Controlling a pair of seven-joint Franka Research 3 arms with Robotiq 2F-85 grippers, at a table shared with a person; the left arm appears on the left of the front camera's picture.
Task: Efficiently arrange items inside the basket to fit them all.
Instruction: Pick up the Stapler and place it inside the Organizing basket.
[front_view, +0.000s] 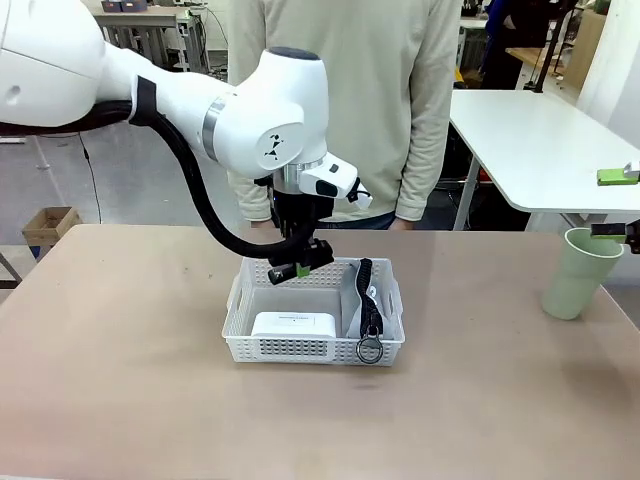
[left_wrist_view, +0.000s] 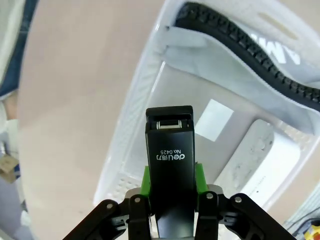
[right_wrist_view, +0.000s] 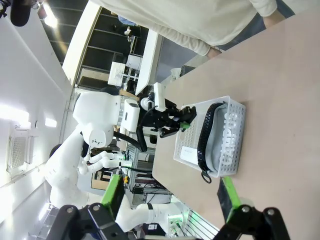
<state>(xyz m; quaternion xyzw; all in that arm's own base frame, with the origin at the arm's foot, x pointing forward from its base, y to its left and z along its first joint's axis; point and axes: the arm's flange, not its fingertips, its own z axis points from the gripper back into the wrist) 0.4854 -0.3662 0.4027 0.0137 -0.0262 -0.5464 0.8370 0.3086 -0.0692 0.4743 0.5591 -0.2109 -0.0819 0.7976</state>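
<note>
My left gripper (front_view: 310, 262) is shut on the small black stapler (front_view: 288, 271) and hangs over the far left part of the white lattice basket (front_view: 315, 350). In the left wrist view the stapler (left_wrist_view: 170, 160) sits clamped between the green pads (left_wrist_view: 145, 181), lying nearly level over the basket (left_wrist_view: 142, 80). A white box (front_view: 293, 324) lies at the basket's front left. The grey pouch (front_view: 350, 300) with its black strap (front_view: 366, 300) and metal ring (front_view: 369, 350) fills the right side. The pale green cup (front_view: 578, 272) stands on the table at far right, just below my open right gripper (front_view: 620, 203).
A person in a beige sweater (front_view: 350, 100) stands at the far side of the table, right behind the basket. In the right wrist view my open right gripper (right_wrist_view: 171, 195) looks across at the basket (right_wrist_view: 227, 135) and the left gripper (right_wrist_view: 172, 122). A white table (front_view: 540, 140) stands behind at right.
</note>
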